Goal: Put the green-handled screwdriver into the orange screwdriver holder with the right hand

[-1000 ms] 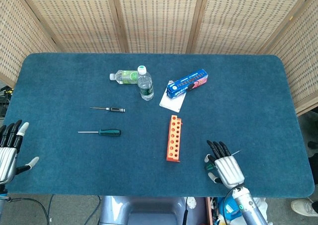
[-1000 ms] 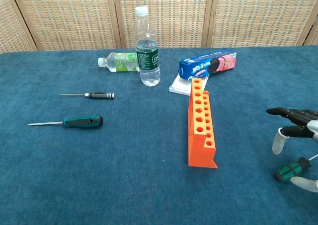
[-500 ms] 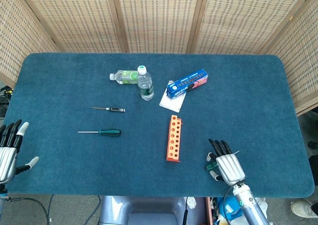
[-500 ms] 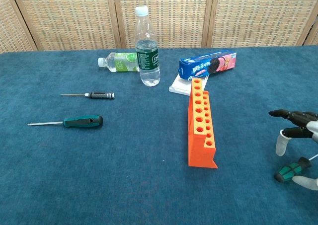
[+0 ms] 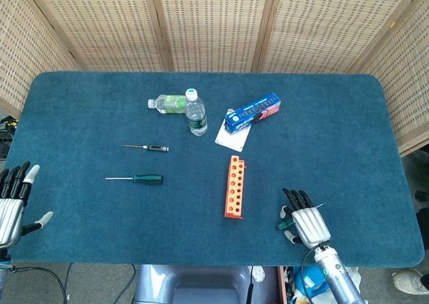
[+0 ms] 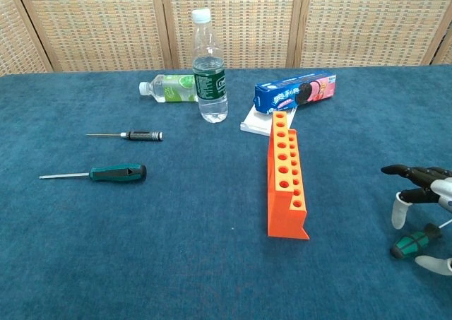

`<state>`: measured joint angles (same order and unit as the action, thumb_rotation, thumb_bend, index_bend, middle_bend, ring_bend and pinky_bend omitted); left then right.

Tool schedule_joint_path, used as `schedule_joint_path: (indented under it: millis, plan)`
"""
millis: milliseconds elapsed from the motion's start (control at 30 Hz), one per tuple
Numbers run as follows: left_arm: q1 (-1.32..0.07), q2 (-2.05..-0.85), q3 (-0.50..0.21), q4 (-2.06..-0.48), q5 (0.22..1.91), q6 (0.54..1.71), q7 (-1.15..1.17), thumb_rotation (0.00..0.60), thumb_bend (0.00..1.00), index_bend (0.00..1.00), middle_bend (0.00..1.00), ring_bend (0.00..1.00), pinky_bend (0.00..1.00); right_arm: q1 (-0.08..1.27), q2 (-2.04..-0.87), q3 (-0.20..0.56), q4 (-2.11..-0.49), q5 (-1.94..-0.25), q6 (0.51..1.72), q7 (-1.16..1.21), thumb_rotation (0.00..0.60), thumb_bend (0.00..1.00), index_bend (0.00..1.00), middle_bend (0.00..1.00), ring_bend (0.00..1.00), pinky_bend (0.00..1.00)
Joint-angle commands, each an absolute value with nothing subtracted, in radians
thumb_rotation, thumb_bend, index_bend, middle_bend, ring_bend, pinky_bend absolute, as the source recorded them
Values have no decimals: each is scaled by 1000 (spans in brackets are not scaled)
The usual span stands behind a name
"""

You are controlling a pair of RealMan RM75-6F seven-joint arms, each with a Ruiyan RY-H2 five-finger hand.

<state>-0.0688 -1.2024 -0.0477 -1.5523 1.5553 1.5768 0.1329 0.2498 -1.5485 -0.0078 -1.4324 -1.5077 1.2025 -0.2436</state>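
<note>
A short green-handled screwdriver (image 5: 285, 224) (image 6: 414, 241) lies on the blue cloth near the front right edge, its thin shaft running under my right hand (image 5: 305, 220) (image 6: 424, 186). That hand hovers over it with fingers spread and not closed on the handle. The orange holder (image 5: 234, 186) (image 6: 286, 175) stands upright left of this hand, its rows of holes facing up. A second, longer green-handled screwdriver (image 5: 147, 178) (image 6: 116, 172) lies far to the left. My left hand (image 5: 13, 203) hovers open at the table's front left corner.
A black-handled screwdriver (image 5: 155, 147) (image 6: 141, 135) lies behind the long green one. An upright water bottle (image 5: 196, 114) (image 6: 210, 73), a lying bottle (image 5: 169, 103) (image 6: 169, 88) and a blue cookie box (image 5: 253, 112) (image 6: 295, 90) on a white pad sit further back.
My right hand has drifted slightly to the right and lower over the short screwdriver. Nothing else moved.
</note>
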Motion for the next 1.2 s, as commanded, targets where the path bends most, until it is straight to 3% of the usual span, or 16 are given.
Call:
schedule_joint_path:
  millis: [33, 467, 867, 1200]
  plan:
    - [-69, -1202, -48, -1552, 1555, 1577, 133, 600, 0, 0, 0, 0, 0, 254, -1552, -7, -1427, -1502, 1196, -243, 600, 218, 440, 0, 0, 0]
    - [-70, -1205, -47, -1552, 1555, 1574, 140, 600, 0, 0, 0, 0, 0, 269, -1563, 2, -1395, -1465, 1164, -218, 600, 218, 463, 0, 0, 0]
    - [-70, -1205, -46, -1552, 1557, 1574, 140, 600, 0, 0, 0, 0, 0, 275, -1573, 0, -1385, -1464, 1163, -209, 600, 218, 625, 6, 0, 0]
    - [-69, -1204, -47, -1553, 1558, 1578, 136, 600, 0, 0, 0, 0, 0, 282, -1555, 6, -1429, -1478, 1182, -173, 600, 219, 639, 12, 0, 0]
